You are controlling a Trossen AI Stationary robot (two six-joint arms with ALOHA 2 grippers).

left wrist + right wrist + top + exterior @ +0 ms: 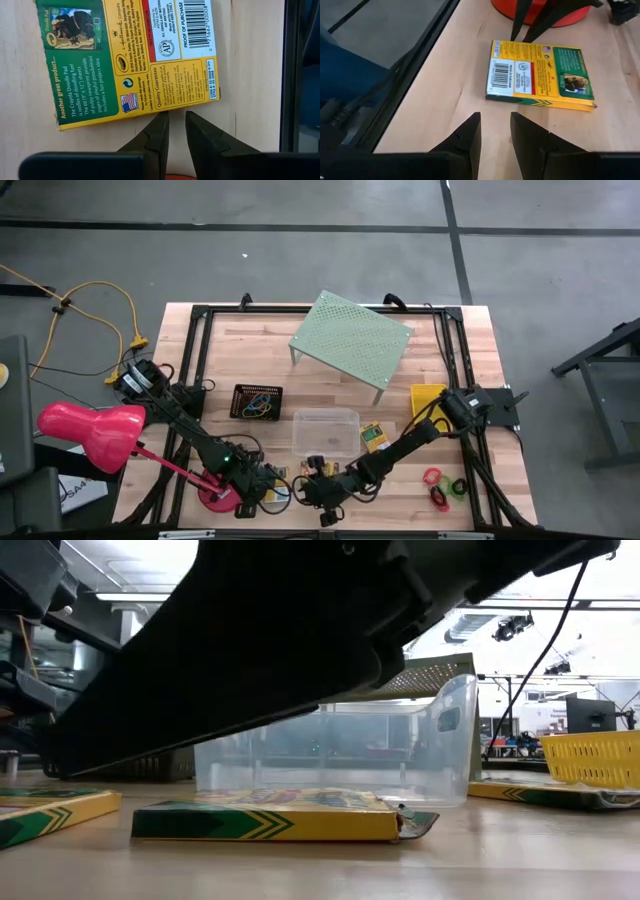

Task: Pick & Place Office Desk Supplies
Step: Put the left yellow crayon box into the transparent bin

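Both arms reach to the near edge of the wooden counter (470,470), meeting over 1 small green-and-yellow card box (135,60). That box lies flat with its printed back up, barcode and guarantee text showing.

The left tool (176,125) is low beside the box's edge; its 2 dark fingers stand slightly apart with bare wood between them, holding nothing, their tips just short of the box. The right tool (495,131) faces the same box from the opposite side, a little way off it; its fingers are likewise parted by a narrow gap and grip nothing. In the right wrist view the other arm's finger tips appear just beyond the box, in front of the red base of the desk lamp (92,432).

A clear tub (325,431) sits mid-counter, with a second card box (372,437) just beside it on the right. In the low view 1 box (270,815) lies flat in front of the tub with an end flap open. The small black mesh tray (256,402) holds thin coloured rubber bands (258,406). The yellow basket (428,400) stands near the right arm. Red, green and black little rings (442,485) lie at the near right corner. The pale green perforated shelf (350,340) stands at the back
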